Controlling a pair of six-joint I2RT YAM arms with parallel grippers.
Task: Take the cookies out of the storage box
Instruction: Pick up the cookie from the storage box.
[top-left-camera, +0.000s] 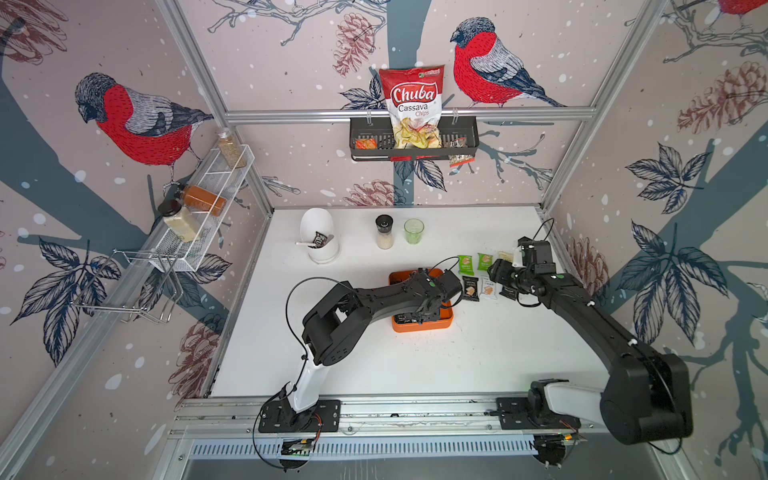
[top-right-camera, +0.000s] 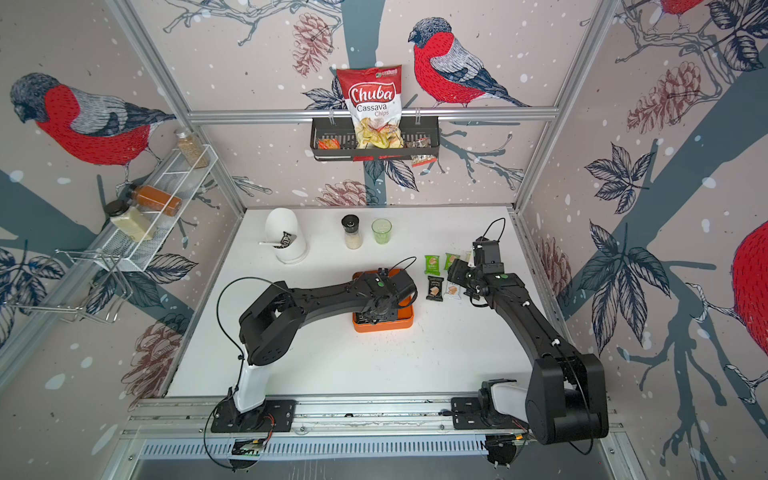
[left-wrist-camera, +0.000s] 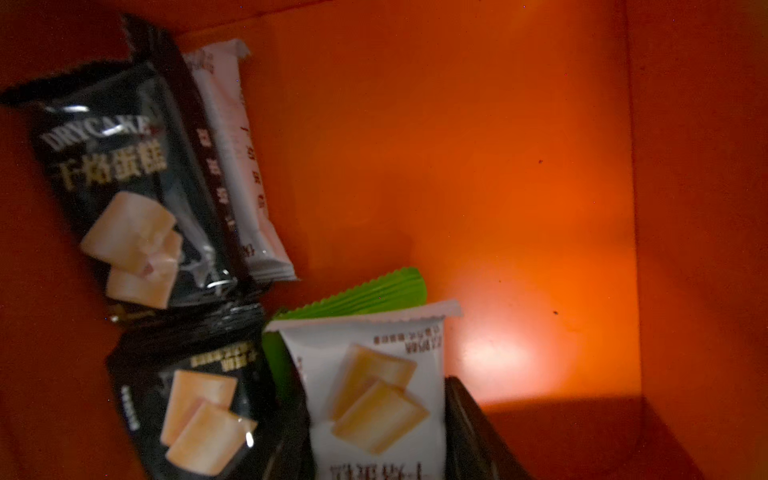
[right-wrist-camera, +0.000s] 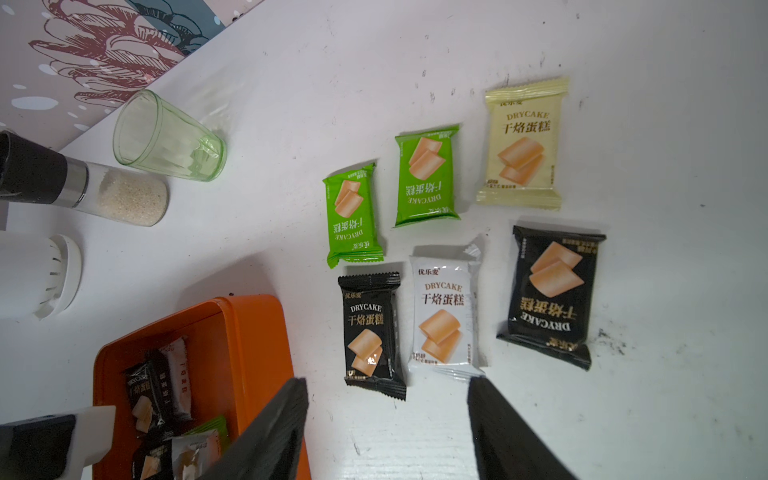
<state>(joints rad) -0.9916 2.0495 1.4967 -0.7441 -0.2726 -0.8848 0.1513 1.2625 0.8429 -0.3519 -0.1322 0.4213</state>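
Left hand (top-left-camera: 419, 314) down inside orange storage box (top-left-camera: 428, 326), several cookies (left-wrist-camera: 124, 199) within

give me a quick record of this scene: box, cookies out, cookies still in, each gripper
storage box: orange, on the table, partly emptied
cookies out: six, flat on the table: green packet, second green packet, pale yellow packet, black packet, white packet, second black packet
cookies still in: at least five, overlapping; black, white, green
left gripper: down in the box at the boxed white packet; grip unclear
right gripper: open, empty, over the table beside the six
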